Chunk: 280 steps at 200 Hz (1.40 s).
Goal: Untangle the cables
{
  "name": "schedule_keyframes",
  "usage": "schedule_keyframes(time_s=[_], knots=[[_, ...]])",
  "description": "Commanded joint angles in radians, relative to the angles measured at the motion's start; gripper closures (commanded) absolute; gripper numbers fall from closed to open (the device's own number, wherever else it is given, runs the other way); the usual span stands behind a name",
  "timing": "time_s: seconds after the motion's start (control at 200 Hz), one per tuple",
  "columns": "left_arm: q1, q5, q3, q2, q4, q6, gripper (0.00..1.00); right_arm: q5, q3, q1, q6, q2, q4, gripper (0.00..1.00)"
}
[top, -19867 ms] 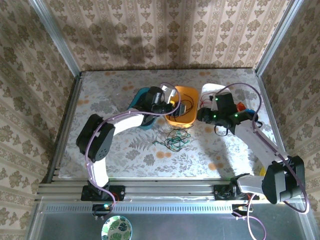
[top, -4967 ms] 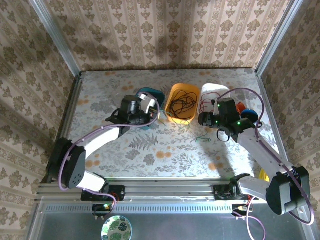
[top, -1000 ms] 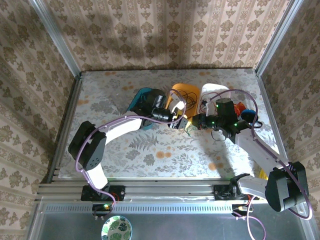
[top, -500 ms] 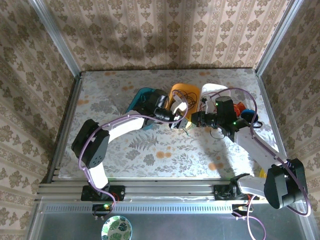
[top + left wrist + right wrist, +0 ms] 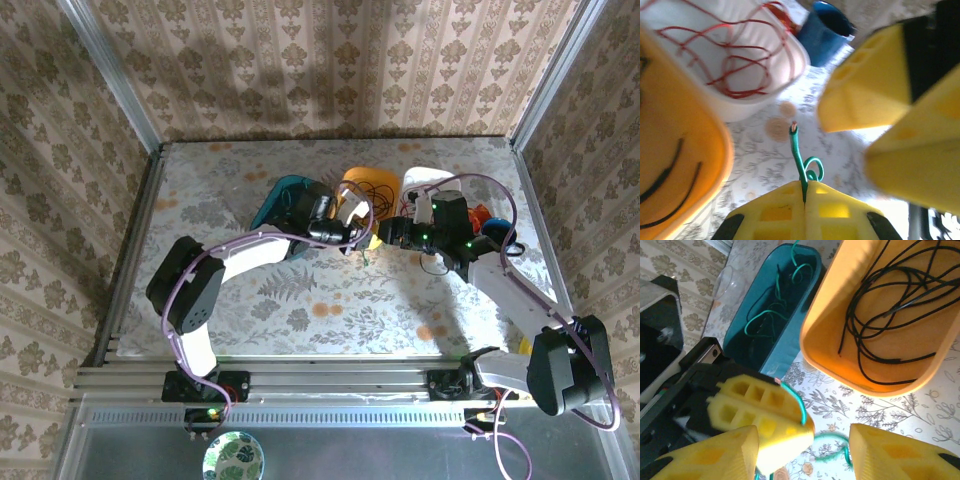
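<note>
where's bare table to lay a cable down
Bare table lies left of the teal bin, and in the near middle between the two arms. Crowded: before the orange bin, where the left gripper, shut on the green cable, meets the open right gripper.

Floral table (image 5: 300, 300) w/ teal bin (image 5: 283, 195), orange bin (image 5: 375, 185), white bin (image 5: 422, 180) in row.
</note>
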Motion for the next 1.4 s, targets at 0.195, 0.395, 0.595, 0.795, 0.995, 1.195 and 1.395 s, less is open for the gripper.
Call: schedule_keyframes(time_s=[0.195,0.395,0.595,0.795,0.995,1.195,1.395], knots=[[0.043,-0.119,-0.063,-0.047,0.283,-0.226,1.0,-0.026,0.044,-0.004,-0.018,0.084,-0.09,0.47],[0.043,-0.08,-0.063,-0.046,0.273,-0.233,1.0,-0.047,0.054,-0.005,0.02,0.117,-0.011,0.49],[0.041,-0.066,-0.073,-0.051,0.274,-0.235,1.0,-0.073,0.059,-0.003,0.057,0.137,0.044,0.49],[0.041,-0.046,-0.068,-0.051,0.275,-0.231,1.0,-0.081,0.068,0.004,0.068,0.155,0.056,0.5],[0.038,-0.02,-0.06,-0.045,0.275,-0.23,1.0,-0.069,0.076,0.008,0.081,0.183,0.086,0.52],[0.037,0.001,-0.059,-0.049,0.283,-0.228,1.0,-0.075,0.097,0.013,0.092,0.226,0.111,0.62],[0.037,0.012,-0.065,-0.052,0.296,-0.234,1.0,-0.036,0.083,0.016,0.111,0.241,0.142,0.87]])
